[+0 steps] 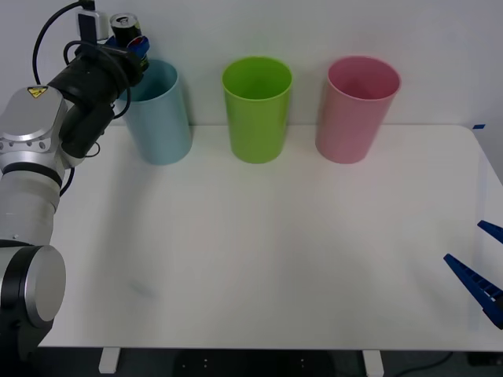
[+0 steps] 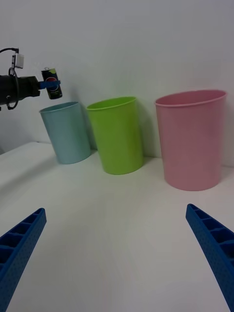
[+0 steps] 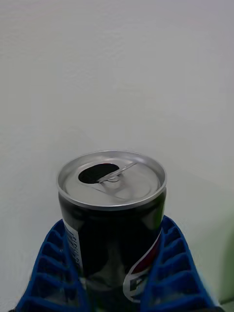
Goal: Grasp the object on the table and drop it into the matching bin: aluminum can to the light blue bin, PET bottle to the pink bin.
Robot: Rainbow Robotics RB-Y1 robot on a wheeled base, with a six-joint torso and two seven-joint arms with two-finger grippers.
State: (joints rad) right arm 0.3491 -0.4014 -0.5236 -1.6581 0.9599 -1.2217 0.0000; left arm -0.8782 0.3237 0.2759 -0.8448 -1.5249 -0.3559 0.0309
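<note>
The aluminum can (image 1: 126, 29) is a small silver can with a dark label, and it hangs upright in the air above the near-left rim of the light blue bin (image 1: 161, 118). My left gripper (image 1: 135, 47) is shut on its sides. The left wrist view has the can (image 3: 112, 219) close up, its tab top open, between the blue fingers (image 3: 48, 268). From the right wrist view the can (image 2: 51, 83) hangs just above the light blue bin (image 2: 67, 131). The pink bin (image 1: 356, 108) stands at the back right. My right gripper (image 1: 481, 267) stands open well above the table's right edge.
A lime green bin (image 1: 256, 108) stands between the light blue and pink bins along the back of the white table (image 1: 259, 259). A wall rises right behind the bins. The left arm's black cable loops above its wrist.
</note>
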